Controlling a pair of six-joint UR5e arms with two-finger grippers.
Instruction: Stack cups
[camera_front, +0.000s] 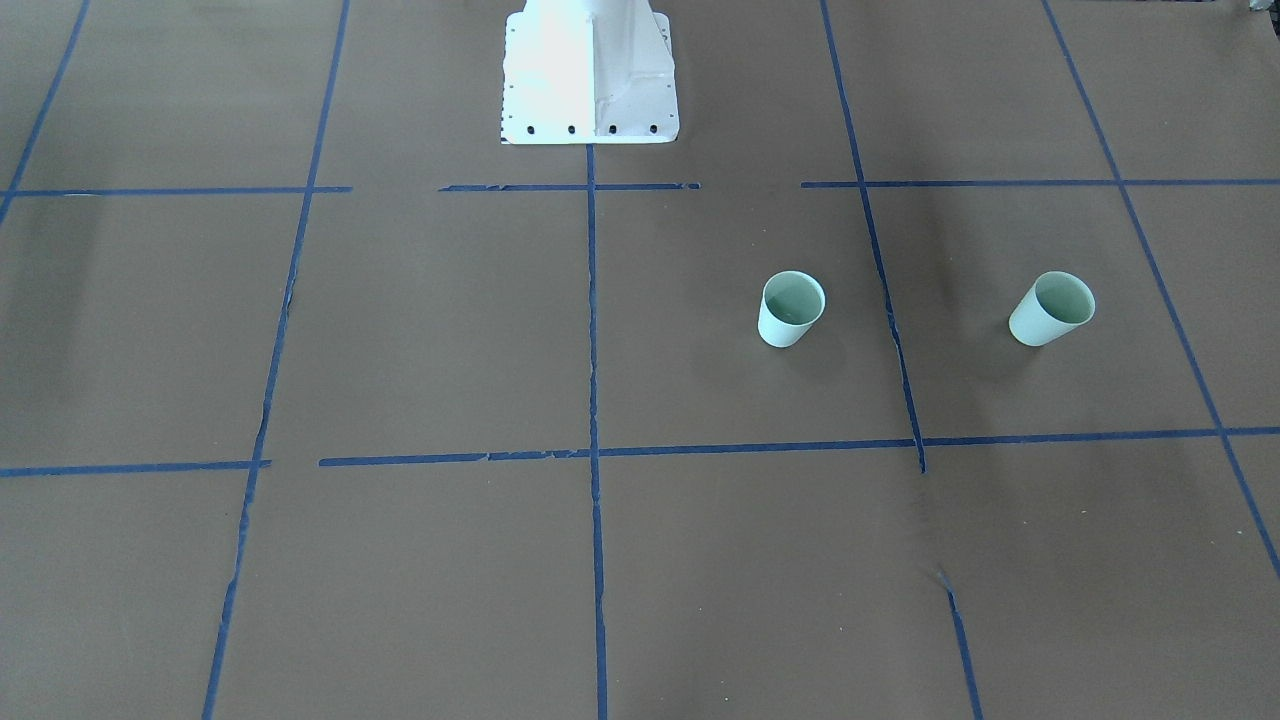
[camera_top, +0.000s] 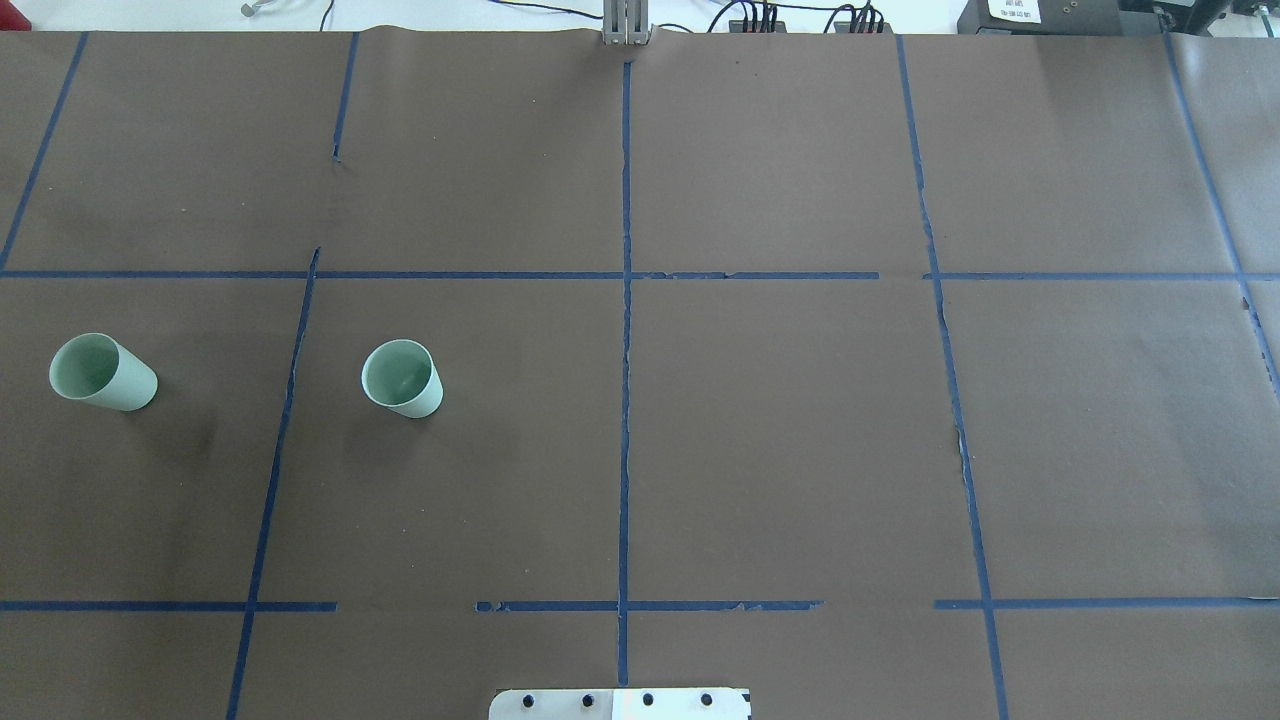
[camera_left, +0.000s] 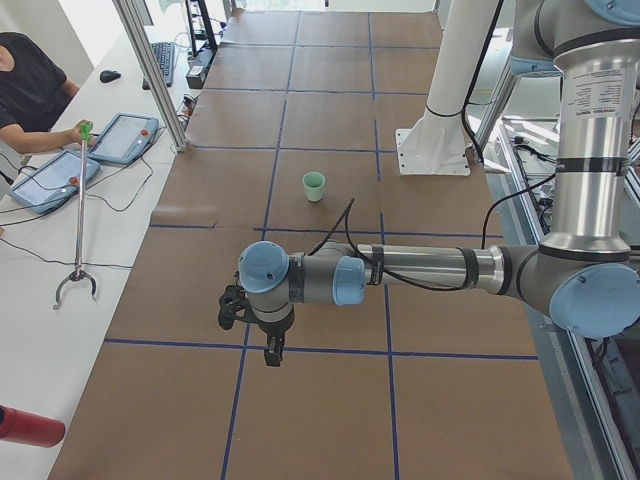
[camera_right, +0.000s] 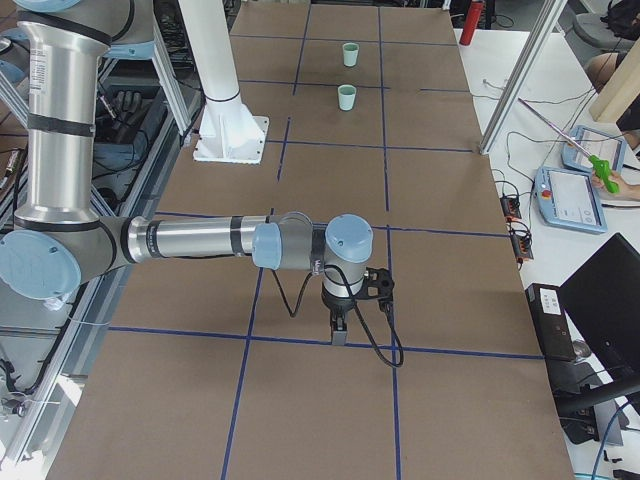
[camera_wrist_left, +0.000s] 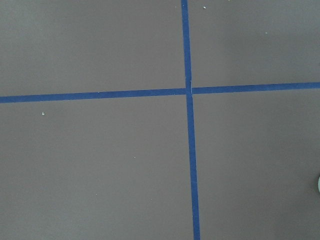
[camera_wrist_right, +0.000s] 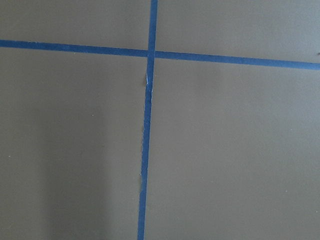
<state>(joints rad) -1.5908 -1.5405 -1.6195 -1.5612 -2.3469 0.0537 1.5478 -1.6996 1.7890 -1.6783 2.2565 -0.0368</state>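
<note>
Two cups, an outer cup (camera_top: 103, 372) and an inner cup (camera_top: 402, 378), stand upright and rims up on the table (camera_top: 800, 450), both on the robot's left half. They are well apart and not stacked. They sit in the same middle row of squares marked by blue tape (camera_top: 625, 400), and one tape line runs between them. The inner cup stands between that line and the centre line that leads to the white base (camera_front: 590, 80). The outer cup is close to the table's left end.

Both arms reach out high over the brown paper, away from the cups. The left arm (camera_left: 430, 268) lies level across the exterior left view, and the left gripper (camera_left: 272, 350) points down from high above the table. It holds nothing that can be seen, and this side view does not show whether its jaws are apart or together. That arm's wrist stands before part of the table, and only the inner cup shows beyond it.

The right arm (camera_right: 190, 240) lies likewise in the exterior right view. The right gripper (camera_right: 338, 335) hangs down over a tape line, and how its jaws stand cannot be told either. Neither wrist view shows any fingers, only paper and crossing tape.
</note>
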